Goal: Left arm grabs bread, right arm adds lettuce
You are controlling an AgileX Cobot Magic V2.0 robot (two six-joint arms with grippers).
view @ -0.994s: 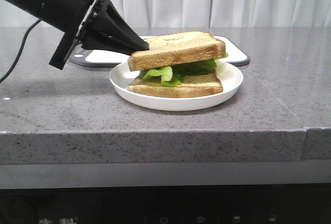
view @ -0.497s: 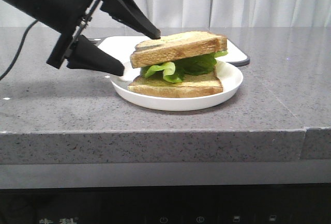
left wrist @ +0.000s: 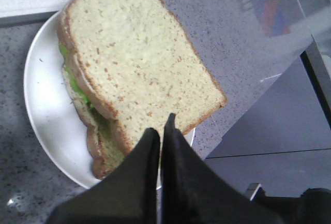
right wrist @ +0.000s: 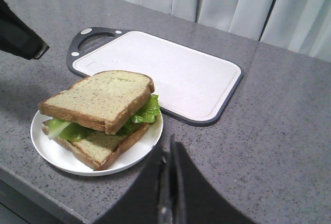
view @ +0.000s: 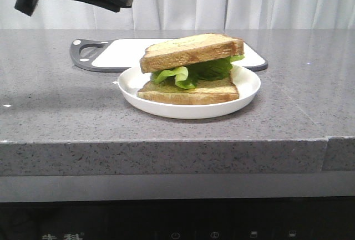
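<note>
Left gripper [left wrist: 161,125] lifted clear of bread [view: 191,51], now closed; golden-crusted slice tilted atop lettuce [view: 191,73]; right gripper [right wrist: 168,154] closed

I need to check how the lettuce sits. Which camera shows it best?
The front view: the lettuce shows along the whole gap between both slices. The right wrist view shows it poking out at two sides; the left wrist view shows only a thin green edge.

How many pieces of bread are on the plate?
2. The top slice rests tilted on the lettuce. The bottom slice lies flat on the white plate, under the lettuce. No other bread shows on the cutting board or counter.
</note>
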